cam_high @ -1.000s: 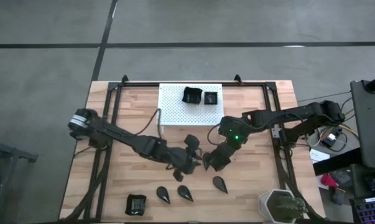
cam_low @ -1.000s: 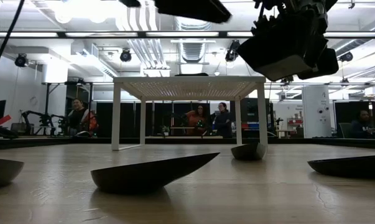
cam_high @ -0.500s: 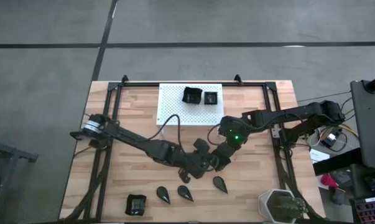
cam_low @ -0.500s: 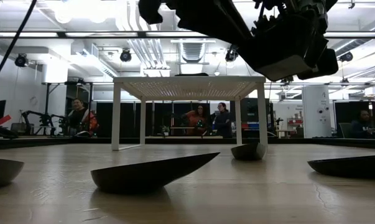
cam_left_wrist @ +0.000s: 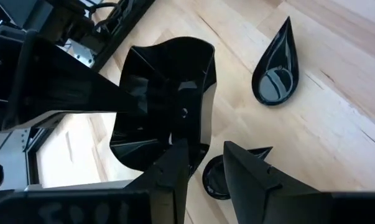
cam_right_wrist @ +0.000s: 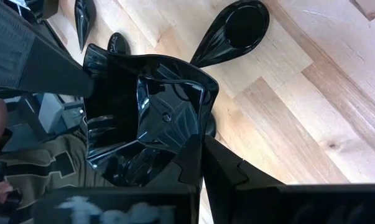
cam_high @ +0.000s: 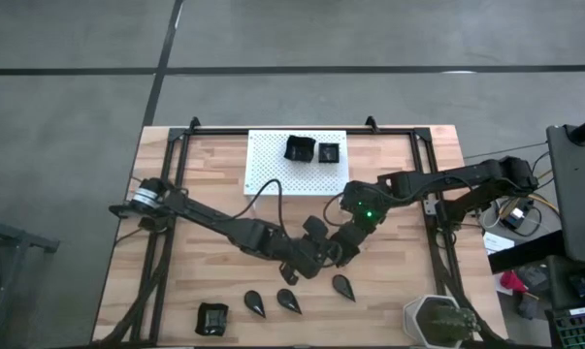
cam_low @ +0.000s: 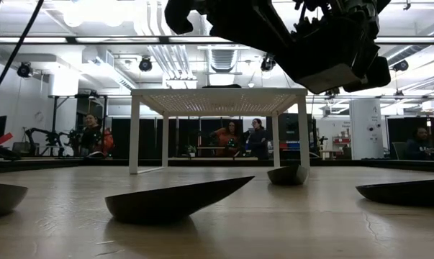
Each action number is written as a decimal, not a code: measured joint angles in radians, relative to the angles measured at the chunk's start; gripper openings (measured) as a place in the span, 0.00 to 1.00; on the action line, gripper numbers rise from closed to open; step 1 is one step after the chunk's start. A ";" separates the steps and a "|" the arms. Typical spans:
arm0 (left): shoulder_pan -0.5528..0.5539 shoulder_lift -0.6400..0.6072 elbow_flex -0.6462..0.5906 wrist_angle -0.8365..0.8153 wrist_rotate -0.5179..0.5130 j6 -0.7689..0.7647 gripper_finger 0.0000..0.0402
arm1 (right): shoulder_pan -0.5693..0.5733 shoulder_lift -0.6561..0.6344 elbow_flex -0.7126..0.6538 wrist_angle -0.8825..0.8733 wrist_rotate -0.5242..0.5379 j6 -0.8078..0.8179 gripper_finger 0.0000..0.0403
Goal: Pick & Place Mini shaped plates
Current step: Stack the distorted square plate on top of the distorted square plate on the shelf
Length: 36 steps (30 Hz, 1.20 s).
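Above mid-surface (cam_high: 224, 184), the right claw (cam_right_wrist: 196, 149) is clamped on one rim of a square plate (cam_right_wrist: 165, 109) while the left claw (cam_left_wrist: 203, 158), part open, straddles the opposite rim, apparently for a handover; four teardrops (cam_high: 342, 285) lie below, two plates on the stand (cam_high: 273, 165).

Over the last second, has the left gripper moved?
Yes. In the high view the left gripper has shifted toward the table's right side, over the teardrop plate and up to the right gripper, which holds a square plate.
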 joint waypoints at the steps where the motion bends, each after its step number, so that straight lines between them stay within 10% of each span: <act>1: 0.001 0.000 0.000 0.001 0.000 0.000 0.25 | 0.000 0.000 0.000 0.001 0.000 0.000 0.02; 17: 0.011 0.011 0.000 0.006 0.017 0.002 0.04 | 0.000 0.000 0.000 0.007 -0.015 0.000 0.02; 36: 0.014 0.026 -0.001 0.044 0.021 -0.005 0.04 | 0.000 0.000 -0.001 0.022 -0.018 -0.007 0.02</act>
